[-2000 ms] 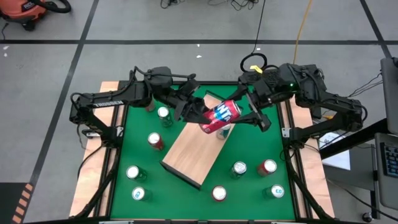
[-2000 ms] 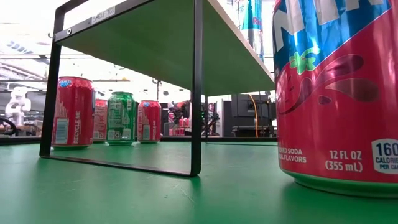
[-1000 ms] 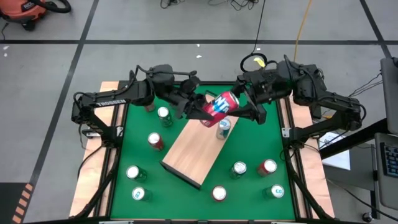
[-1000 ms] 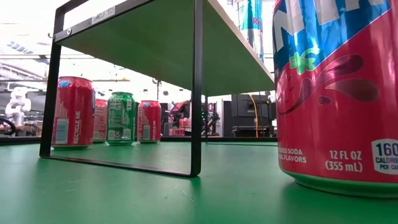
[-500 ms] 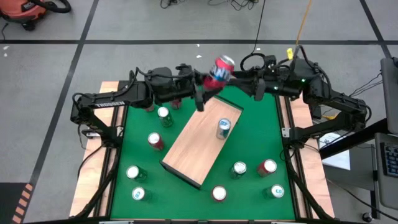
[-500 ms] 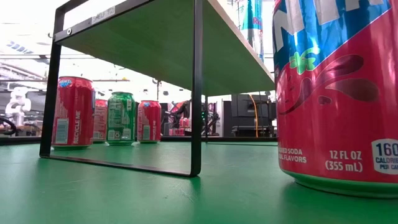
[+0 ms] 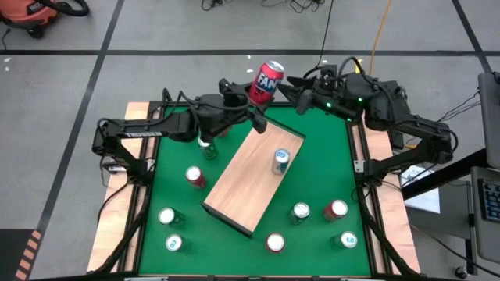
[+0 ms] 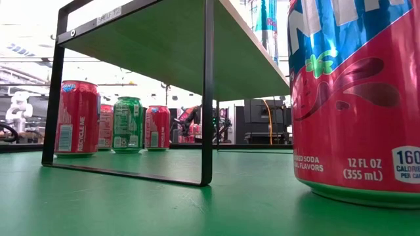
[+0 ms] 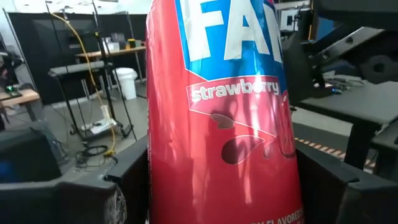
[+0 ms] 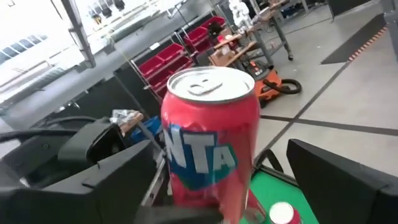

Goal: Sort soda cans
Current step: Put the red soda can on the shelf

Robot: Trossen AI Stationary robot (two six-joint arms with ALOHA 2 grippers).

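The green table (image 7: 320, 183) is the biggest thing here, and the two dark arms reach in over its far edge. A light wooden board (image 7: 244, 181) lies slanted across the middle of the table, and one blue-topped can (image 7: 280, 161) stands on it.

The left gripper (image 7: 254, 105) is up at the far edge, and it holds the red strawberry soda can (image 7: 268, 80) by the lower part. The can stands almost straight up, a bit past the table's far edge. In the left wrist view the can (image 9: 224, 118) fills the space between the two dark fingers (image 9: 127, 180), which press on its sides.

The right gripper (image 7: 293, 87) is just beside the same can (on its right side), with its fingers spread wide and not gripping it. In the right wrist view the can (image 10: 208, 140) stands just ahead of those fingers (image 10: 339, 180).

Ten more small cans stand around the board, like a red one (image 7: 195, 176), a green one (image 7: 300, 211) and another red one (image 7: 335, 209)
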